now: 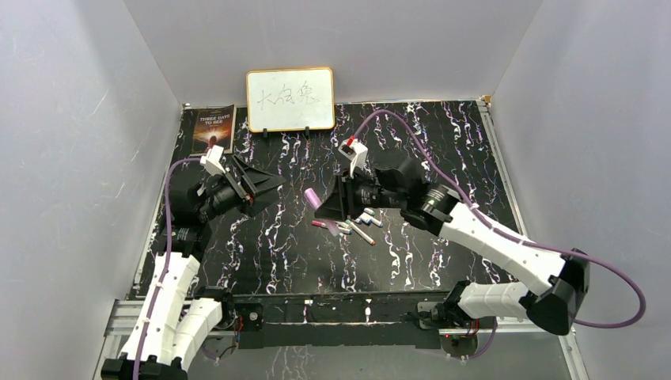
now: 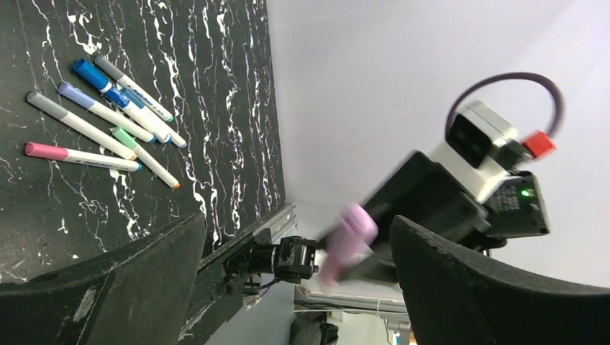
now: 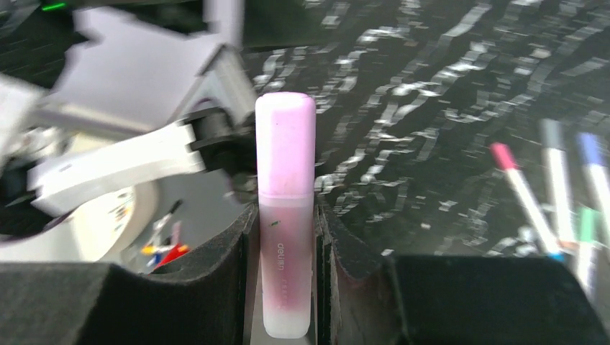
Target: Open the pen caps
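Note:
My right gripper [image 1: 327, 207] [image 3: 285, 210] is shut on the barrel of the thick pink marker [image 1: 312, 197] [image 3: 285, 277] and holds it above the table. The marker's pink cap [image 3: 285, 140] sits on the barrel and points toward the left arm. My left gripper [image 1: 273, 184] [image 2: 296, 223] is open and empty; its jaws stand wide, facing the marker [image 2: 349, 241], apart from it. Several slim white pens [image 1: 358, 225] [image 2: 108, 122] [image 3: 557, 190] with coloured caps lie together on the table below the right gripper.
A small whiteboard [image 1: 290, 99] stands at the back of the black marbled table [image 1: 443, 150], with a dark book [image 1: 214, 127] to its left. Grey walls enclose the table on three sides.

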`<action>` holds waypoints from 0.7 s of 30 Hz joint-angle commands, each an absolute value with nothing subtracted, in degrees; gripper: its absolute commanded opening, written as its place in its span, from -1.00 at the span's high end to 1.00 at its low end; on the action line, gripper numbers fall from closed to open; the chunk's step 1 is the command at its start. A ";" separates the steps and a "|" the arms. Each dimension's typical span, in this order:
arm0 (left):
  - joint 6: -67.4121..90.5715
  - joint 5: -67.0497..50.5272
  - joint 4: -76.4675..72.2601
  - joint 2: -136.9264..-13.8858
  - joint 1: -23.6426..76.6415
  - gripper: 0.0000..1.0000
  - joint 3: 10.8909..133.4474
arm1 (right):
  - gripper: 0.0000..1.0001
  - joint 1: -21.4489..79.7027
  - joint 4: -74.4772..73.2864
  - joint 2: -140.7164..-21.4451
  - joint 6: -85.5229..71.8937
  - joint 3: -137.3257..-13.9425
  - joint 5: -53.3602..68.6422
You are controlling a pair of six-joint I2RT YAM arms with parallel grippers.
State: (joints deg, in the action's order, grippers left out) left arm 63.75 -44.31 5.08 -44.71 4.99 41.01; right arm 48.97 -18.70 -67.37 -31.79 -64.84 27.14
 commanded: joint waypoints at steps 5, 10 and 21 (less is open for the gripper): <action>66.26 -36.28 10.18 -43.94 9.20 -0.97 40.38 | 0.91 51.67 -26.35 -74.40 -26.11 -69.87 -4.04; 65.80 -29.20 9.49 -49.26 16.07 -0.97 38.19 | 0.94 52.62 -25.51 -76.82 -26.60 -69.34 -9.33; 67.66 -21.24 -0.73 -58.43 25.63 -0.97 35.24 | 0.94 55.74 -24.33 -79.03 -27.55 -68.03 -6.39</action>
State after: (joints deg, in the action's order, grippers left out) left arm 67.00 -24.49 3.95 -56.77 22.68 34.61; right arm 54.24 -27.24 -79.61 -27.14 -66.67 -6.07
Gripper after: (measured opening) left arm 0.983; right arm 0.256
